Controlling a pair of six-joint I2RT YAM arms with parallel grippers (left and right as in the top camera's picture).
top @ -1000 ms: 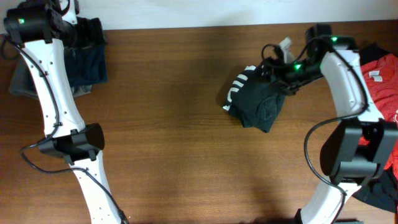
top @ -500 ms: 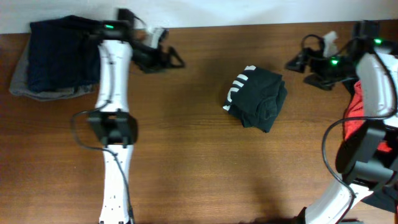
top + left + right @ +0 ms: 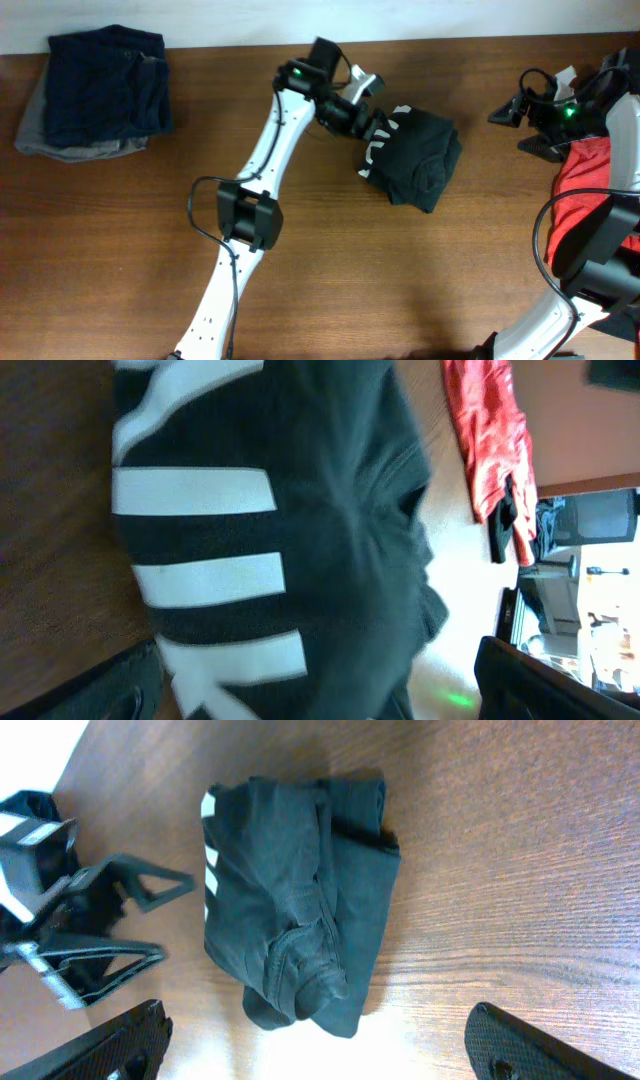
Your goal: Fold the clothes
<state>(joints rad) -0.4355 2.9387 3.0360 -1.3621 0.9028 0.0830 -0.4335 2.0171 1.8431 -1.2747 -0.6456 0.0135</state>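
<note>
A folded blackish-green garment (image 3: 415, 158) with white stripe marks lies on the wooden table, right of centre. My left gripper (image 3: 378, 127) is open at its striped left edge; in the left wrist view the garment (image 3: 300, 520) fills the space between the spread fingers (image 3: 545, 685). My right gripper (image 3: 508, 113) is open and empty, well to the right of the garment, which shows whole in the right wrist view (image 3: 300, 910). The left gripper (image 3: 140, 920) shows there too, beside the stripes.
A folded stack of navy and grey pieces (image 3: 98, 92) lies at the far left. A red shirt (image 3: 598, 190) lies at the right edge under the right arm, with dark cloth (image 3: 612, 305) below it.
My left arm has swung from the far-left stack across the table to the garment's striped edge. My right gripper has drawn back from the garment to the right.
</note>
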